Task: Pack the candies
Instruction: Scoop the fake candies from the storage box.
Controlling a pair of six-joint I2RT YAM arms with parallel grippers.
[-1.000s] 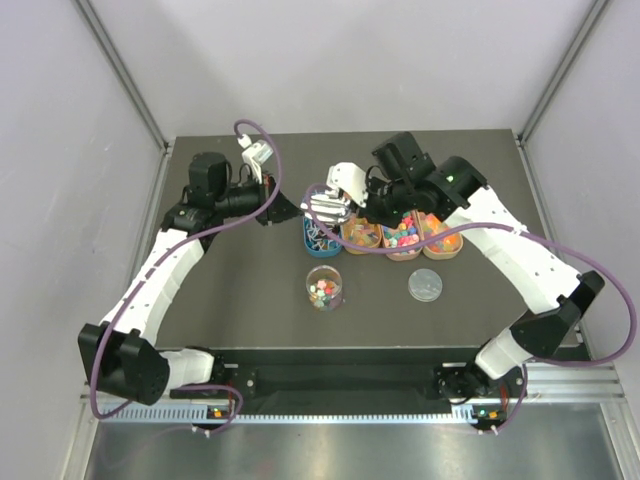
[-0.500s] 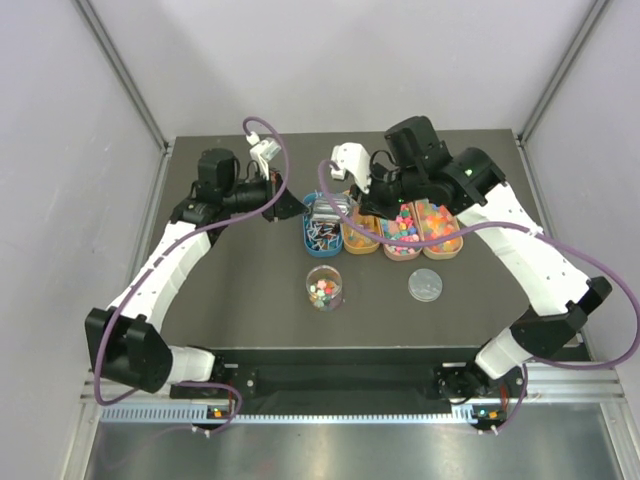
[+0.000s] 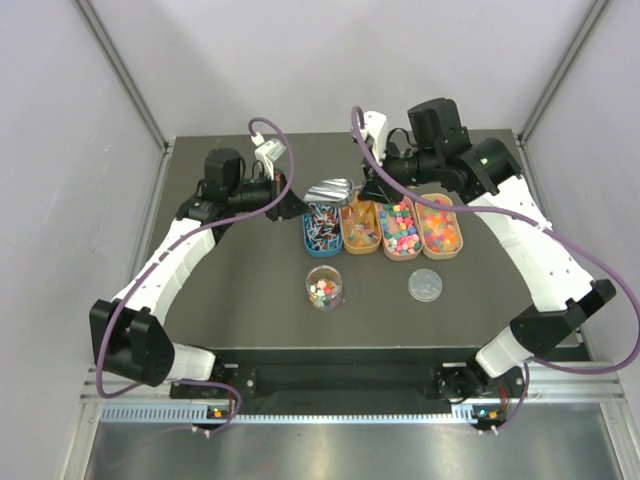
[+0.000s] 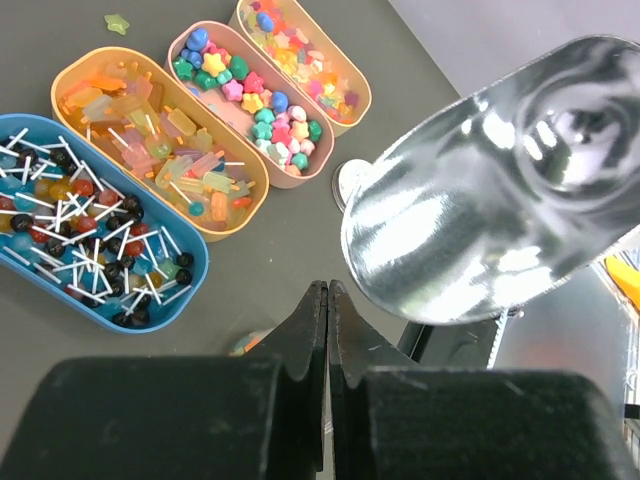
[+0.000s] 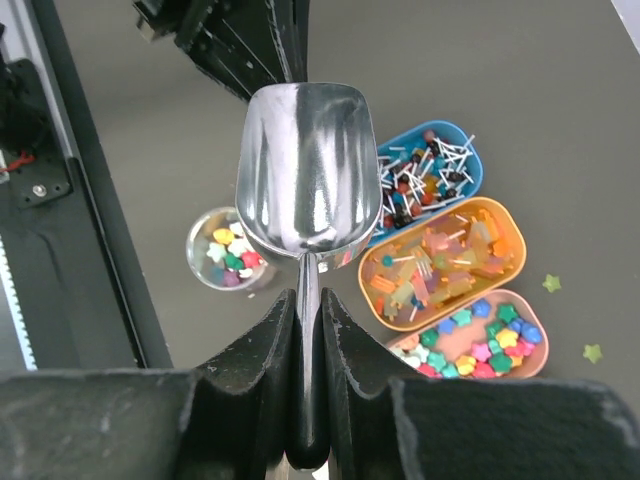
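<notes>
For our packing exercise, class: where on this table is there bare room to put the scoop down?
Bare table lies left of the jar and blue tray, up to the left arm; also between jar and lid, and along the near edge. Crowded: the far centre, where trays, scoop, left claw and right claw meet.

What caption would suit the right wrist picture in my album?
The right hand holds an empty metal scoop, with a jar of candies and three trays beyond.
</notes>
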